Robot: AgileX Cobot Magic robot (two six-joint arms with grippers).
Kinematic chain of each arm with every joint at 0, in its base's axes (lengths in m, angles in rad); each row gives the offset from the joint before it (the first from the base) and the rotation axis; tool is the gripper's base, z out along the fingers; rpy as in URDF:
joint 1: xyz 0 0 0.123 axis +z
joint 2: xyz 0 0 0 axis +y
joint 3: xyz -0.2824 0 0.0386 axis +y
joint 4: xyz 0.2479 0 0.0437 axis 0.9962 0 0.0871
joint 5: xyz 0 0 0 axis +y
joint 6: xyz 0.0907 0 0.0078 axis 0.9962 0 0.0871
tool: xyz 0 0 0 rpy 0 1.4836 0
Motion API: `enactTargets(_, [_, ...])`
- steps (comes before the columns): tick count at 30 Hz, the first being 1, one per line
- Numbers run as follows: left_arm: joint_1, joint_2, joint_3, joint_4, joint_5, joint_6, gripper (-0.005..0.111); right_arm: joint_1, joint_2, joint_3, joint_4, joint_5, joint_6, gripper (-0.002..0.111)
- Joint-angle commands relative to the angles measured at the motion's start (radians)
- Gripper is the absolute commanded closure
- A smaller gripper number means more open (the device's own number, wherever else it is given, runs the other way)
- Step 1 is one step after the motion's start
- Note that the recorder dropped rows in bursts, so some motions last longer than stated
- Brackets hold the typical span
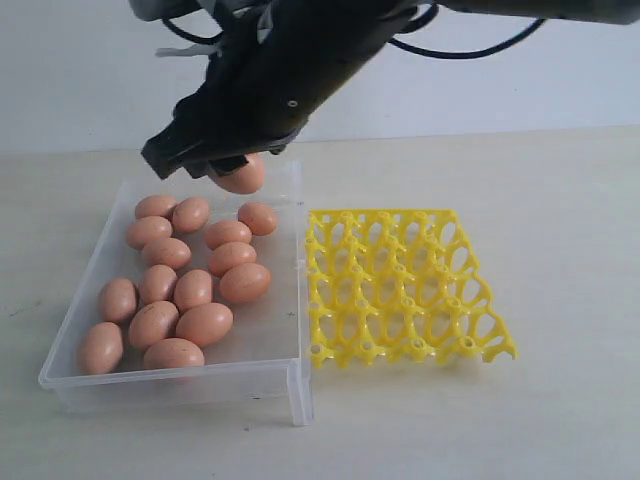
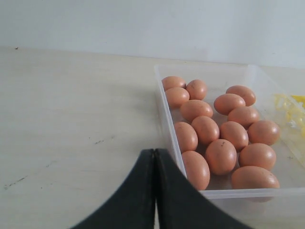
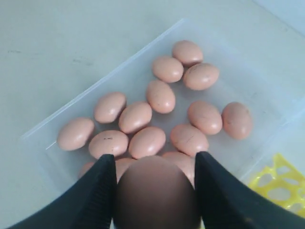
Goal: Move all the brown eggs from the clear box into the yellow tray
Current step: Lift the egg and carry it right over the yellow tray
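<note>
Several brown eggs (image 1: 190,290) lie in the clear box (image 1: 292,385) on the left of the table. My right gripper (image 1: 232,168) reaches across above the box's far end, shut on one brown egg (image 1: 243,176), which hangs in the air over the box. In the right wrist view that egg (image 3: 156,191) fills the gap between the two black fingers (image 3: 102,188), with the other eggs (image 3: 147,141) below. The yellow tray (image 1: 400,285) sits right of the box with no egg in its cups. My left gripper (image 2: 155,157) is shut on nothing, beside the box's near corner (image 2: 167,129).
The box and tray stand side by side on a pale table (image 1: 560,200), nearly touching. A white wall (image 1: 80,70) rises behind. The right arm's black body and cables (image 1: 330,50) hang over the back of the box.
</note>
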Motion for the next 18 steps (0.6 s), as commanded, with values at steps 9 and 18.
enactTargets(9, [0.001,-0.006,-0.004,-0.007,-0.01,0.002,0.107,-0.189,-0.239,0.609,0.059,-0.865,-0.009,0.108])
enactTargets(18, [0.001,-0.006,-0.004,-0.007,-0.01,0.002,0.107,-0.275,-0.041,0.553,-0.059,-0.966,0.292,0.108])
